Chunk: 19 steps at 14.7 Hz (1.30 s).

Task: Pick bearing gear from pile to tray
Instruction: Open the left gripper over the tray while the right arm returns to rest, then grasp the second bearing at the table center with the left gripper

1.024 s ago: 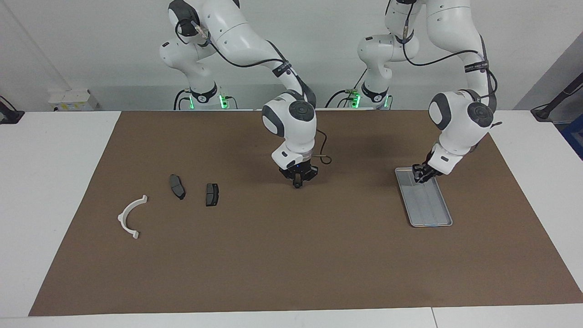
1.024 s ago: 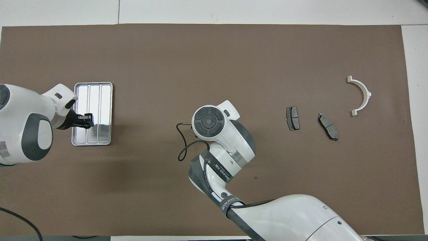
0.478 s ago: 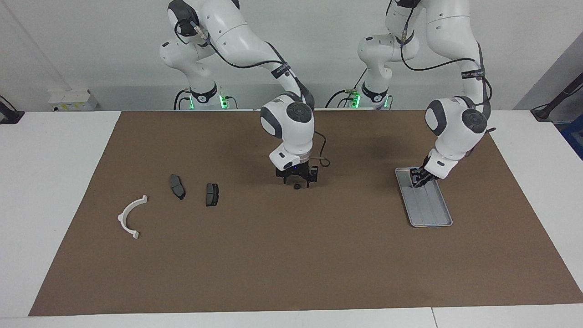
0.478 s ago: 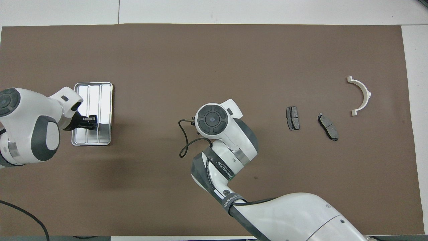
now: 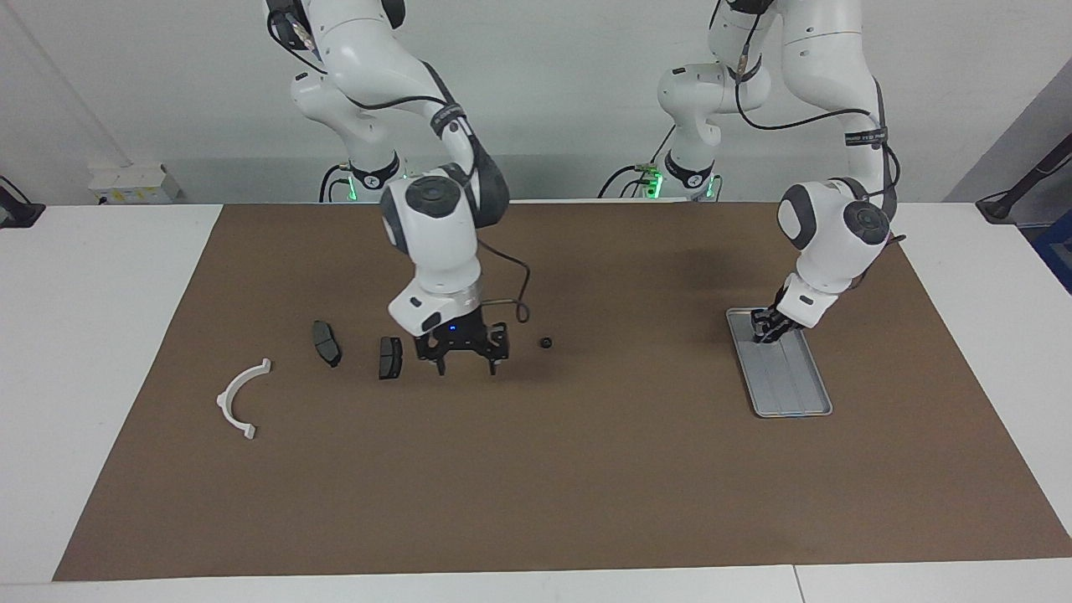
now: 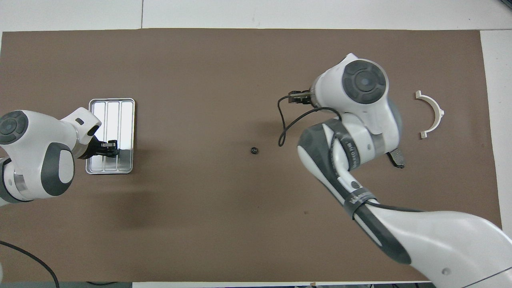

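On the brown mat (image 5: 586, 469) near the middle of the table sits the small black ring (image 5: 546, 342), the bearing gear, lying loose with nothing touching it; you can spot it in the overhead view too (image 6: 253, 150). Right gripper (image 5: 466, 362) hangs well above the mat just beside one of the dark grey pads (image 5: 389, 357), between that pad and the ring, with its jaws spread wide and nothing in them. From above, the right arm's big white wrist covers that pad completely, so only the tip of the other dark pad (image 6: 397, 158) pokes out from under it. In the facing view that second pad (image 5: 327, 342) is fully visible, a bit closer to the right arm's end of the table. White curved bracket (image 5: 241, 400) lies farther toward that same end, well apart from the pads and a little farther from the robots. Over at the left arm's end is the silver tray (image 5: 804, 394), and its ribbed floor looks bare. Left gripper (image 5: 765, 328) is down at the end of the tray nearest the robots, over its floor (image 6: 110, 147), and honestly I can't tell how its jaws stand or whether it's got anything pinched.
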Tool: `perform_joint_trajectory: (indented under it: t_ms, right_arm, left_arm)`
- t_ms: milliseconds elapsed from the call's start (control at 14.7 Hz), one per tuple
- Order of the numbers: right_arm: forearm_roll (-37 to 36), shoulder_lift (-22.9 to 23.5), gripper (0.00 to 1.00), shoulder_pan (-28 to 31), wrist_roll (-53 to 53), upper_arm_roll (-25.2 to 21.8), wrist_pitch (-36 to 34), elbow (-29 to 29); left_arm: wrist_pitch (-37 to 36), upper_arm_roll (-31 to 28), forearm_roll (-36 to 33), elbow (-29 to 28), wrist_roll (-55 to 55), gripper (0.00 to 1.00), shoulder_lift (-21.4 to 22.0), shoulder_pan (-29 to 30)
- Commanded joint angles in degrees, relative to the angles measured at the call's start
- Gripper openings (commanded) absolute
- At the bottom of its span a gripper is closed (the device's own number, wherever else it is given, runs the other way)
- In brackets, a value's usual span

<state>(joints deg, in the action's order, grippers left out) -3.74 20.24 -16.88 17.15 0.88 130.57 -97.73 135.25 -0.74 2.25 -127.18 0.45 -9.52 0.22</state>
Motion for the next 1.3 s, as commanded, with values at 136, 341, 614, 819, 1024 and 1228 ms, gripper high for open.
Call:
perform_joint_trajectory:
  t_ms: [136, 341, 614, 819, 1024, 1228]
  right_arm:
    - [0.1, -6.3, 0.90, 13.3, -34.8, 1.1, -4.8, 0.5]
    - [0.6, -10.9, 0.90, 16.5, -38.9, 0.7, -16.8, 5.0]
    - [3.7, -11.6, 0.90, 18.2, -24.5, 0.2, -44.0, 17.2]
    - [3.4, -14.8, 0.91, 18.1, -18.0, 0.3, -47.3, 17.6]
    - [3.2, -16.0, 0.90, 17.8, -15.8, 0.8, -45.3, 16.2]
    - [4.6, -18.3, 0.92, 18.2, -17.2, 0.8, -39.9, 9.0]
  left_arm:
    - [-1.7, 0.3, -0.7, 1.9, 0.0, 1.00, 0.6, 0.4]
    - [-11.4, 0.8, -0.6, 12.0, -11.3, 1.00, 0.0, -2.7]
    - [-11.0, 0.8, -0.5, 15.9, -37.7, 1.00, -1.1, -17.1]
    - [-10.5, 0.8, -0.1, 20.6, -52.8, 1.00, -5.0, -26.8]
    - [-12.5, 0.3, -0.5, 32.2, -66.1, 1.00, -16.2, -36.1]
    - [-10.1, 0.4, -0.8, 32.3, -66.7, 1.00, -18.1, -37.4]
